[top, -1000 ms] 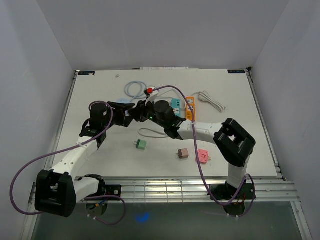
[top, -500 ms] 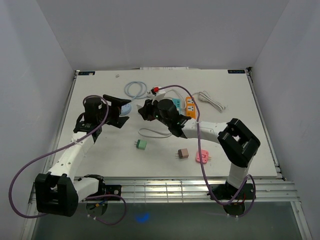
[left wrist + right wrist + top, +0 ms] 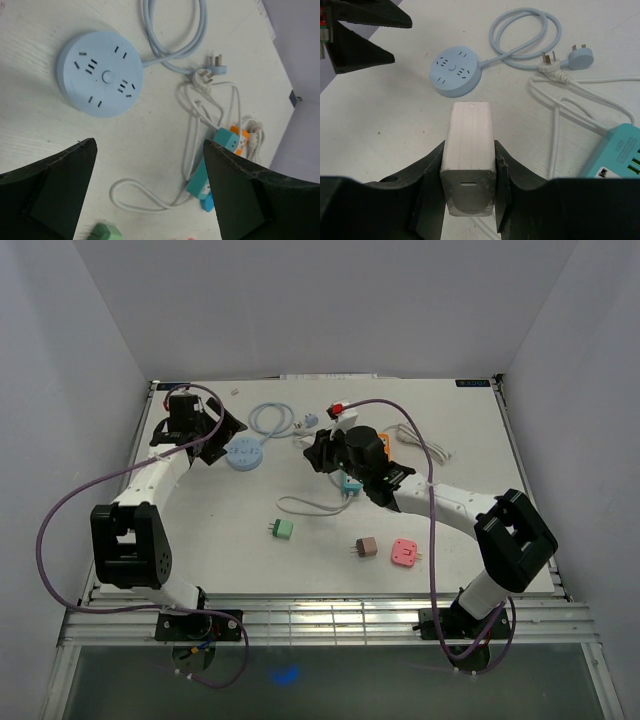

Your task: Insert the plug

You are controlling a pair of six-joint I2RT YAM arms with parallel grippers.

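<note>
My right gripper point(image 3: 318, 452) point(image 3: 469, 165) is shut on a white block-shaped plug adapter point(image 3: 469, 145), held above the table between both fingers. The round light-blue socket point(image 3: 244, 453) point(image 3: 100, 74) point(image 3: 455, 71) lies flat on the table, ahead and slightly left of the adapter, with its slots facing up. My left gripper point(image 3: 215, 435) point(image 3: 150, 195) is open and empty. It hovers just left of the round socket, near the table's far left.
The socket's light-blue cord point(image 3: 270, 420) coils behind it. A teal power strip point(image 3: 348, 483) point(image 3: 212, 165) and an orange one point(image 3: 239, 140) lie under my right arm. A white cable loop point(image 3: 300, 505), green plug point(image 3: 283, 530), brown plug point(image 3: 366, 548) and pink plug point(image 3: 405, 553) lie nearer.
My left arm has pulled away from the centre to the far left and uncovered the round socket. My right gripper has shifted back and right with the white adapter.
</note>
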